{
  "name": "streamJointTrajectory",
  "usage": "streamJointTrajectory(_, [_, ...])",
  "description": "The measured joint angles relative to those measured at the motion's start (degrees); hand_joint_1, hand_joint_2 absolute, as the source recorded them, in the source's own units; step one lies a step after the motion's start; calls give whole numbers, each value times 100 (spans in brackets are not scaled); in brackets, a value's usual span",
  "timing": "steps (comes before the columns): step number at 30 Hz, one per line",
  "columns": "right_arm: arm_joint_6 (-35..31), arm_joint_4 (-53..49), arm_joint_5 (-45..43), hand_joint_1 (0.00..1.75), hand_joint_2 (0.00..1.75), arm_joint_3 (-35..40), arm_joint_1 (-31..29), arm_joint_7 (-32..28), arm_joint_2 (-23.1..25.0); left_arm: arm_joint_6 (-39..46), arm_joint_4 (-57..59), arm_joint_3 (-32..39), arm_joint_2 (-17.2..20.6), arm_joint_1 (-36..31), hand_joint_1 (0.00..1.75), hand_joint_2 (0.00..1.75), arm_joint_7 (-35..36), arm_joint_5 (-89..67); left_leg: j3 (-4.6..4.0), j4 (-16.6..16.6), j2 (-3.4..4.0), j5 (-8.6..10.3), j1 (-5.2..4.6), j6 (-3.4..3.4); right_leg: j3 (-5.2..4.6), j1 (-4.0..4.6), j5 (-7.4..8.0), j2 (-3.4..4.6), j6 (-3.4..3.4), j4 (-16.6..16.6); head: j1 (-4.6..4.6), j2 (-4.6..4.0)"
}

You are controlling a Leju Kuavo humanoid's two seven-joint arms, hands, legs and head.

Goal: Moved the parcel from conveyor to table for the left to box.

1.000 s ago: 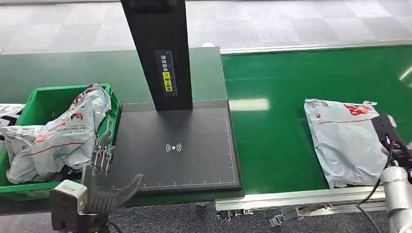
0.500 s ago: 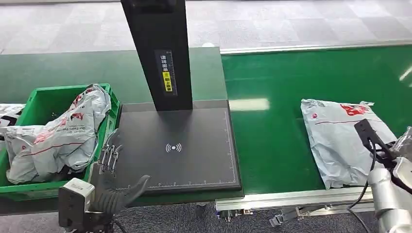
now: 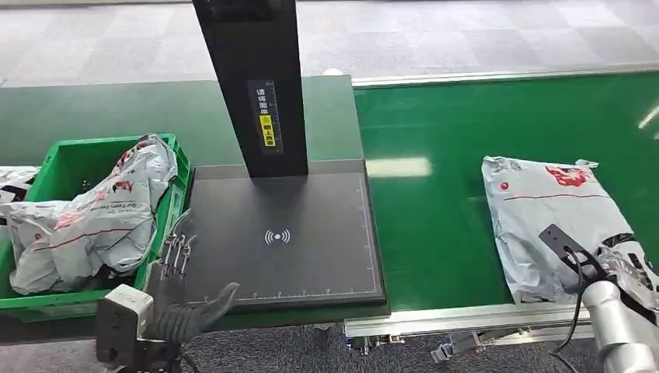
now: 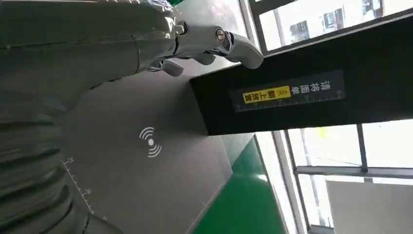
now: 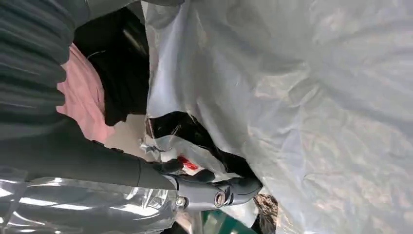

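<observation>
Nearest the robot, the left hand (image 3: 180,289) hovers over the near left corner of the dark scanner pad (image 3: 284,237), fingers spread and holding nothing; the left wrist view shows its thumb and fingers (image 4: 229,41) extended above the pad's grey face. To the right of the pad, at the near edge of the green conveyor (image 3: 435,225), the right hand (image 3: 622,268) lies against the near right corner of the parcel (image 3: 544,217). In the right wrist view its fingers (image 5: 214,190) are extended against the grey bag (image 5: 302,97), so the hand is open and not gripping the parcel. The parcel itself lies flat on the conveyor belt, well to the right of the pad, with red printing near its far edge.

Just left of the pad stands a green crate (image 3: 74,167), touching the pad's left side. It holds grey mailer bags (image 3: 93,214) with red markings, piled above the rim and slumping toward the pad.

At the far edge of the pad a black post (image 3: 252,85) rises upright, bearing a yellow label (image 3: 266,130). Beyond the pad lies the darker green surface (image 3: 116,109), and past that a grey tiled floor (image 3: 466,35).
</observation>
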Motion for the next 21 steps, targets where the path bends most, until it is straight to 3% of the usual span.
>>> streamJointTrajectory(13, [406,-19,-522,0,175,422,172,-336,116,11,0,4,17,18,0,175,103,-20,11,0,2,0,3,0,10,3,1,3,0,0,0,0])
streamJointTrajectory(14, [424,-48,-544,7,175,450,194,-343,116,11,0,7,17,18,0,175,103,-20,12,0,3,0,3,0,10,3,1,4,0,0,0,0])
streamJointTrajectory(15, [452,-79,-559,166,175,494,215,-352,116,11,0,7,20,18,0,175,103,-20,15,1,4,0,3,0,12,3,1,5,0,-1,0,0])
streamJointTrajectory(16, [479,-109,-568,175,175,520,232,-354,116,11,0,9,20,19,0,175,103,-20,16,0,4,0,3,0,14,3,1,6,0,-1,0,0])
streamJointTrajectory(21, [507,-241,-597,175,175,667,290,-382,129,22,0,13,22,20,0,175,103,-28,21,0,9,0,4,0,18,3,3,10,-1,-1,0,0])
